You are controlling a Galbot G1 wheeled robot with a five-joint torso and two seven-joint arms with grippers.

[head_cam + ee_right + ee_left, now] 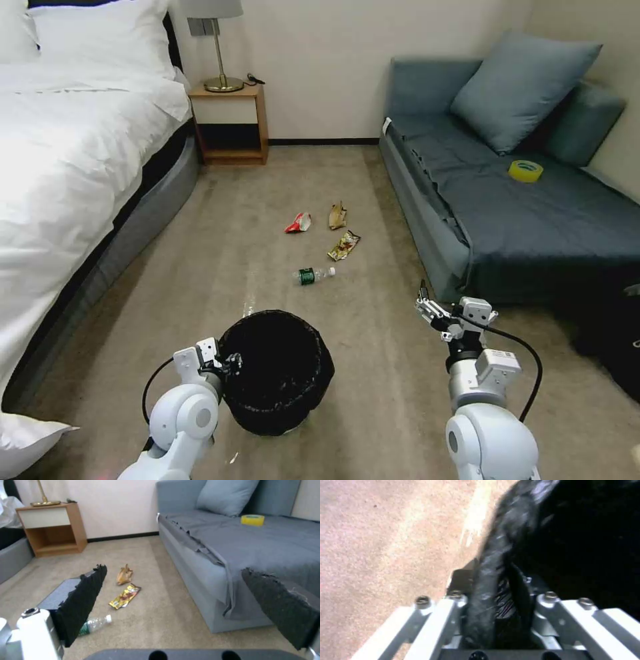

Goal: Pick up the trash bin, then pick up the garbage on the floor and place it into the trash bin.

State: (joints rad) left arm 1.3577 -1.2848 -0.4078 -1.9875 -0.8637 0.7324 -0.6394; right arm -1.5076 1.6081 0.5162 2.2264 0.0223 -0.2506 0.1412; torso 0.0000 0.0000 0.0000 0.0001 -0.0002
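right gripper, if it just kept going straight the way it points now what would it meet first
Probably the far end of the sofa or the wall behind it: the open right gripper aims forward and nearly level with free air ahead. Depth is unclear; the sofa's front edge lies beside that line.

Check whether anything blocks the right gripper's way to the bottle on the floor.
Nothing visible does. The right gripper hangs open beside the sofa, and only bare carpet lies between it and the bottle. The left gripper grips the trash bin rim.
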